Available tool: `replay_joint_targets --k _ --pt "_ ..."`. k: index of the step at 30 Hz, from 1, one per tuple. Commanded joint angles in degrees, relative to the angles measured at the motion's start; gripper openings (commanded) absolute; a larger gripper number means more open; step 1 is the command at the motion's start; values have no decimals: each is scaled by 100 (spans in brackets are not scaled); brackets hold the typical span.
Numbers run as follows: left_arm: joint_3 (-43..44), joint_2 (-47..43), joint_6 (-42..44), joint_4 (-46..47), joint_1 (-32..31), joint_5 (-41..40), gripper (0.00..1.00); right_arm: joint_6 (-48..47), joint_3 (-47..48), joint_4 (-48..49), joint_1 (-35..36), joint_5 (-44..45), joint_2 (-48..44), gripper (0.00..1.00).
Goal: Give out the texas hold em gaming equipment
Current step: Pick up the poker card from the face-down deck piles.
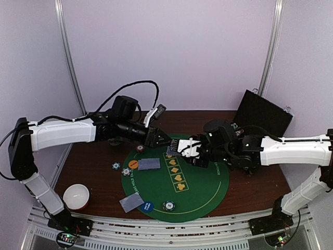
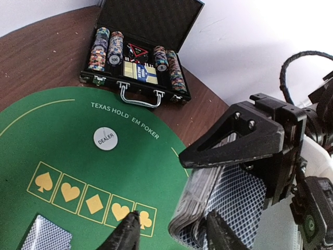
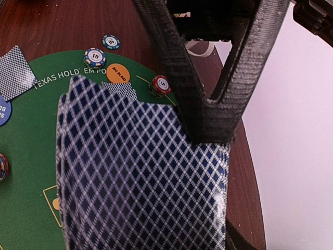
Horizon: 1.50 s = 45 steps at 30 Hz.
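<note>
From above, the deck [image 1: 174, 151] is seen pinched in the right hand [image 1: 183, 149] over the far part of the mat [image 1: 203, 192], with the left hand [image 1: 162, 140] just beside it. At the left wrist, the left fingers [image 2: 127, 237] are seen spread, straddling the deck's lower edge. At the right wrist, the cards are seen slightly fanned. Being thin, light, slick and bendy, they are judged best taken singly by a free corner.
</note>
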Motion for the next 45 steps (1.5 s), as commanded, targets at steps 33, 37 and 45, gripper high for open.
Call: replay_joint_targets --k 33,37,45 --pt "-685 -1891 -736 41 2 -765 0 125 47 243 -137 445 15 46" --pt "-840 -2331 -1073 -392 2 -1440 0 211 31 274 -286 336 28 46" --pt "-2345 -3454 -2755 -1577 19 -2127 0 220 6 193 -323 234 -72 46"
